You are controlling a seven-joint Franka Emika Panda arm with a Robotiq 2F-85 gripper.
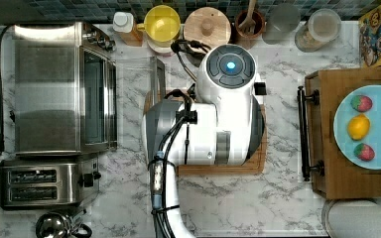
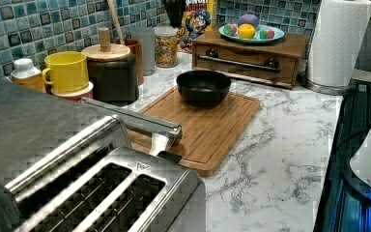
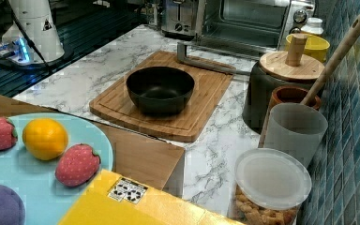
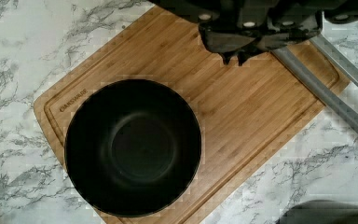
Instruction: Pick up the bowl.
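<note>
So the small round matte black bowl [image 4: 133,147] is sitting empty on the bamboo cutting board [image 4: 242,107], near one corner of it, on the marble tabletop [image 2: 280,154]. The claw [image 4: 233,57] hangs well above the board, off to one side of the bowl, and its fingertips look pinched together with nothing between them.

My worry: that rim is thin and the walls are slick and curved, so a bite on one edge could let it tip or slide off. It also has to spread first.

In the right view, a dark canister with a wooden knobbed lid [image 3: 283,70] sits at about 3 o'clock from the bowl, and the oven door's metal handle [image 3: 211,61] lies across the board at about 1 to 2. Both seem far enough away.
</note>
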